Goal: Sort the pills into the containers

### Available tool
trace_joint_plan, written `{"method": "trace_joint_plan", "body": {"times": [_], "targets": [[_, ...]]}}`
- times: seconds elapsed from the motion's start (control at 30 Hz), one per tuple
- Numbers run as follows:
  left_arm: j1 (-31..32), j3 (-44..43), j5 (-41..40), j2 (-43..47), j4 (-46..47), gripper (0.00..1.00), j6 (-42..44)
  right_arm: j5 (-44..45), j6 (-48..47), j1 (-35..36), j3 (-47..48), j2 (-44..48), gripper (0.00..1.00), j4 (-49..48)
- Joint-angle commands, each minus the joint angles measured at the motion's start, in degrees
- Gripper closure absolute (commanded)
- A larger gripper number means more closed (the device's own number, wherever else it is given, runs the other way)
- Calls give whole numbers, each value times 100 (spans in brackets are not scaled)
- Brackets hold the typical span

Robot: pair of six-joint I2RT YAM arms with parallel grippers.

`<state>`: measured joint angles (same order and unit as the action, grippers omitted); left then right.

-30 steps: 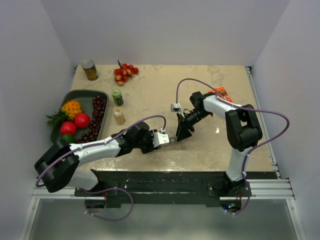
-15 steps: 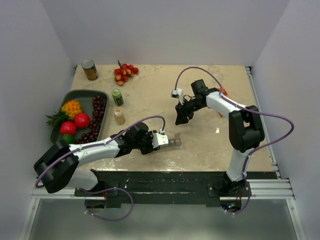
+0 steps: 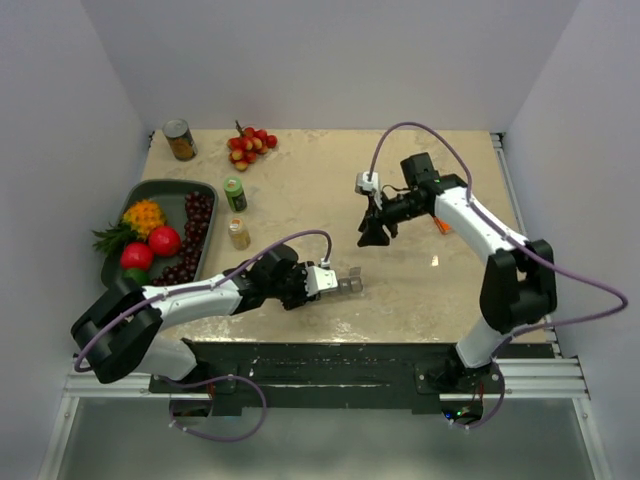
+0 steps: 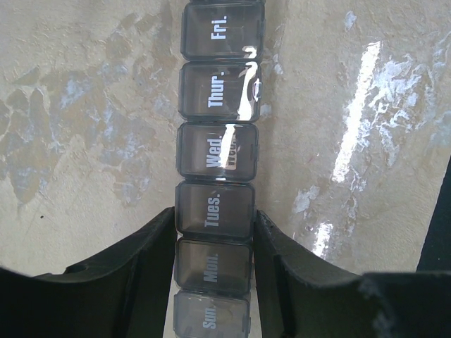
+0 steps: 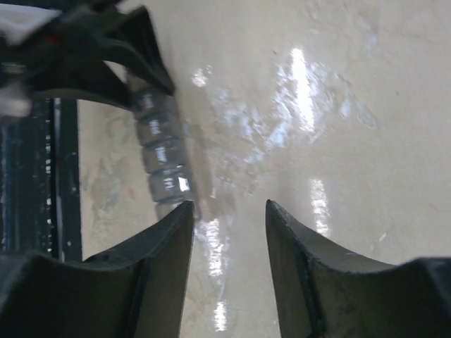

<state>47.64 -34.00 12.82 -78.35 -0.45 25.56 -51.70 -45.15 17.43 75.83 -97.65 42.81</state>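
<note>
Clamping containers [image 4: 215, 151] at Mon.-Tues. end, left jaws pinned strip flat on surface [image 4: 84, 105], steadying it for filling. Right jaws hung apart, empty, above surface. Bottled pills [image 3: 238, 234] stood beside fruit tray [image 3: 165, 184], well apart.

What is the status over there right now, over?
Left tool clamped on pill organiser. Right tool open, empty, hovering beyond it. Pill bottle beside fruit tray, untouched.
</note>
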Motion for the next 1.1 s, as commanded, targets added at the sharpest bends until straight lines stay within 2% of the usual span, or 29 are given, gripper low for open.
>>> {"method": "trace_joint_plan", "body": {"times": [0.0, 0.03, 0.07, 0.1, 0.13, 0.27, 0.33, 0.4, 0.43, 0.47, 0.53, 0.67, 0.77, 0.93, 1.07], "targets": [[-53, -168, 115, -75, 326, 100, -130, -859, -1355, 15, -594, 597, 56, 842], [-53, -169, 116, -84, 326, 100, -130, -876, -1696, 15, -622, 571, 60, 965], [-53, -177, 116, -84, 326, 100, -139, -824, -1873, 50, -579, 519, 73, 1306], [-53, -195, 116, -84, 317, 100, -139, -763, -2040, 146, -526, 310, 81, 1483], [-53, -195, 116, -76, 309, 100, -148, -684, -2381, 190, -473, 186, 100, 1868], [-53, -186, 142, -5, 317, 100, -165, -631, -3289, 410, -192, -640, 100, 2888], [-53, -160, 177, 21, 326, 100, -174, -569, -3151, 419, -165, -834, 100, 2909], [-53, -160, 186, 30, 335, 100, -174, -490, -2616, 419, -253, -765, 100, 2226], [-53, -160, 195, 30, 335, 100, -166, -342, -1952, 428, -314, -625, 100, 1910], [-44, -160, 203, 30, 335, 100, -174, -245, -1650, 428, -367, -581, 100, 1280], [-44, -151, 221, 48, 344, 100, -166, 62, -809, 454, -516, -466, 100, 715], [-44, -151, 247, 48, 387, 100, -166, 545, 338, 445, -876, -177, 100, -874], [-44, -151, 247, 48, 423, 100, -174, 1089, 901, 507, -1061, -123, 100, -1588], [-53, -169, 221, 39, 475, 100, -201, 1330, 1052, 568, -1132, -141, 100, -1758], [-70, -221, 107, -119, 554, 100, -192, 1215, 833, 551, -887, -45, 96, -1295]]}}
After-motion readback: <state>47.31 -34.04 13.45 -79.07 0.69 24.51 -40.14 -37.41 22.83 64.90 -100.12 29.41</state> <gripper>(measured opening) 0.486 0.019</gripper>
